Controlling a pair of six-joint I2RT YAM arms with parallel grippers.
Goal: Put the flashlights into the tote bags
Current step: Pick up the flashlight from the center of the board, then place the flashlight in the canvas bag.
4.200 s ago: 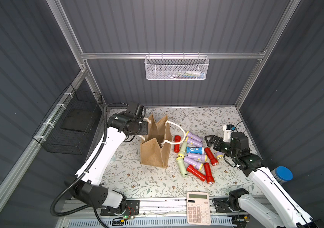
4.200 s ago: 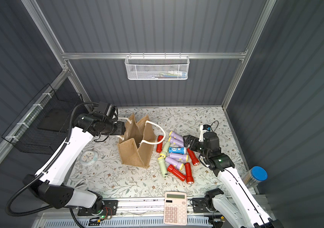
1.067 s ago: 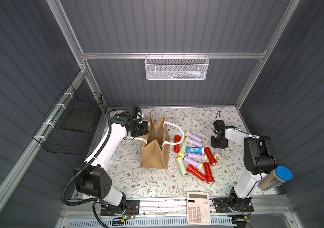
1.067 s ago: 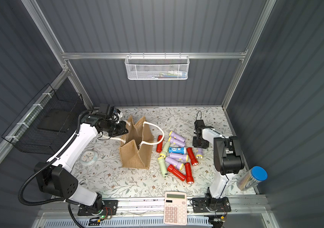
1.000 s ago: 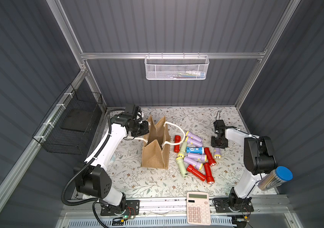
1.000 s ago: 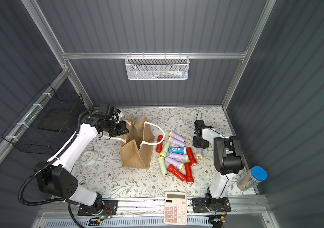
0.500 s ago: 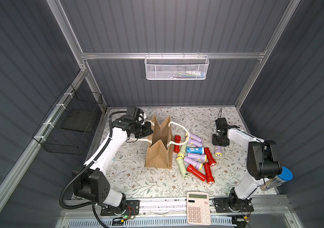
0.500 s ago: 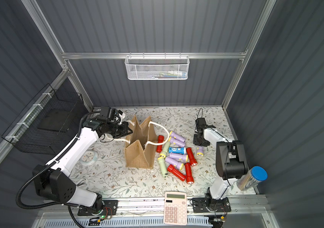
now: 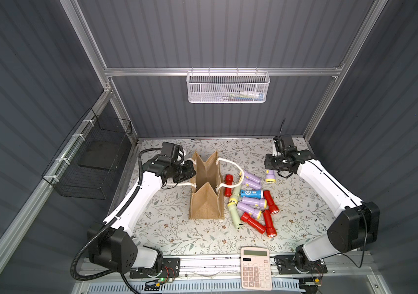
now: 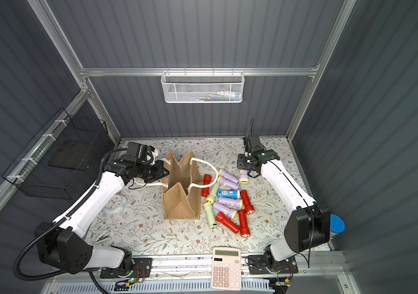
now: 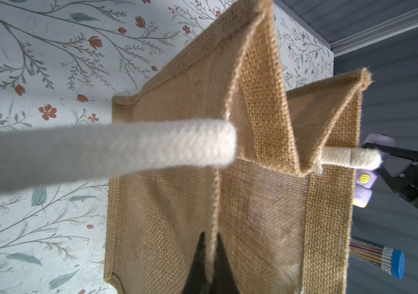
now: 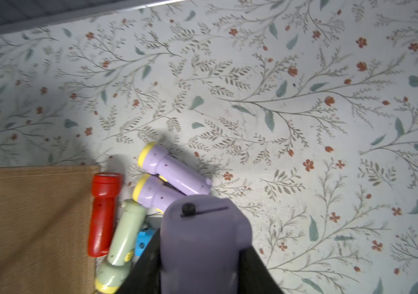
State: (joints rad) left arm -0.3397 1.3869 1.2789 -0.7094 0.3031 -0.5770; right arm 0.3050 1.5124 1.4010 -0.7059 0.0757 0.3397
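1. Lilac flashlight [image 12: 203,236] pinched in right gripper [image 9: 271,171], raised, at 3 o'clock from bag [image 9: 206,188].
2. Carry step in hand; next, swing toward 9 o'clock over bag mouth, then let go.
3. Left gripper [image 11: 210,259] clamped on bag's 9 o'clock edge, steadying it.
4. Other flashlights [image 9: 251,203] heaped at 4 o'clock of bag.

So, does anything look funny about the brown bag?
The tan jute tote bag is not fully open: its end walls fold inward in V shapes, narrowing the mouth, and one white rope handle flops sideways toward the lilac plastic flashlights.
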